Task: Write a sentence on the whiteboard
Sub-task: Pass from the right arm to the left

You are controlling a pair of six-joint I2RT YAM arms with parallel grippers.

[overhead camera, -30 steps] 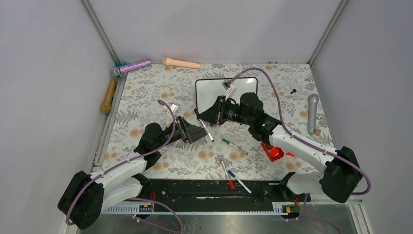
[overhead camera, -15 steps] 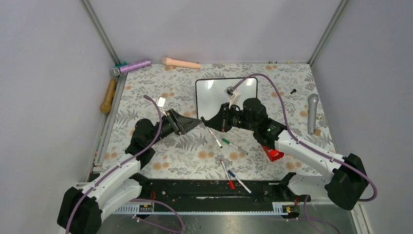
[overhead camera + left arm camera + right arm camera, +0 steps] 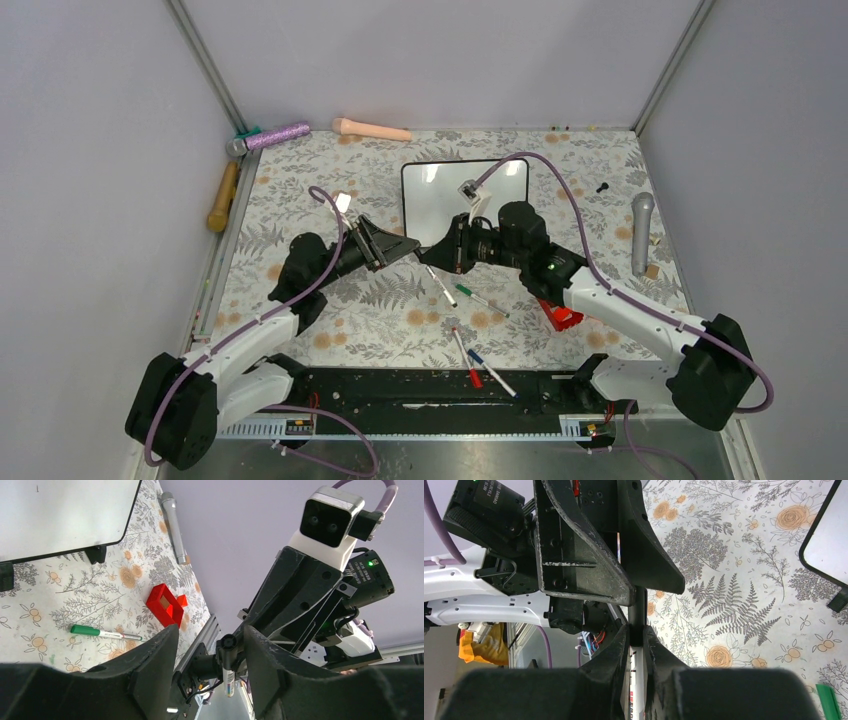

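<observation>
Hidden or hard to make out: near right part of whiteboard (image 3: 430, 195) covered by right arm; red block (image 3: 560, 314) half tucked under same arm; small black item (image 3: 602, 186) at far right too small to name; print on marker (image 3: 441, 286) barrel unreadable

Surface and room: table (image 3: 300, 190) under floral cloth, pale grey walls on three sides; whiteboard at far centre, shown face glossy white; green marker (image 3: 481, 300) near the held one; red-capped pen (image 3: 463, 355) and blue-capped pen (image 3: 492, 373) by front rail; grey microphone (image 3: 641, 232) at right edge

Pose: both arms reaching inward, wrists meeting just in front of the board; right claw (image 3: 428, 257) clamped narrow on marker barrel, black cap jutting out; left claw (image 3: 411, 246) part-open, fingers (image 3: 155, 675) astride that cap, gap showing on one side
</observation>
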